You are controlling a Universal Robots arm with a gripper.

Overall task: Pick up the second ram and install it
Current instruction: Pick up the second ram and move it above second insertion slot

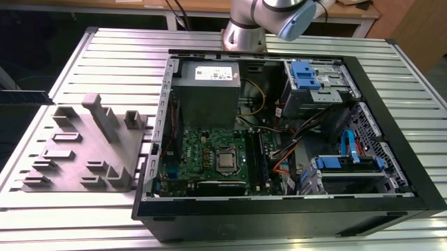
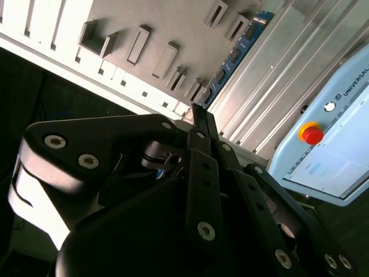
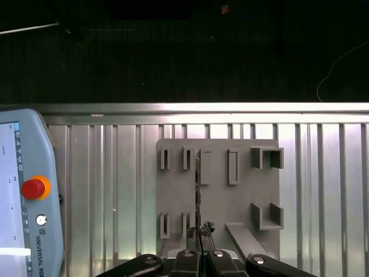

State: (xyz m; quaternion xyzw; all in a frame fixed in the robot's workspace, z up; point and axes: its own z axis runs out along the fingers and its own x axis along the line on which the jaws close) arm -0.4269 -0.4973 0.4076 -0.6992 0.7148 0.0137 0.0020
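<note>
The gripper (image 2: pixel 199 115) is closed narrowly on one end of the second ram (image 2: pixel 237 51) — the stick reaches out past it. Beyond lies a grey slotted fixture (image 3: pixel 242 202).

Shiny ribbed metal table (image 3: pixel 115 173), matt plastic holder (image 3: pixel 219 202), matt board of the second ram (image 2: pixel 233 57).

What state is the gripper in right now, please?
The gripper: closed, holding the second ram by one end.
</note>
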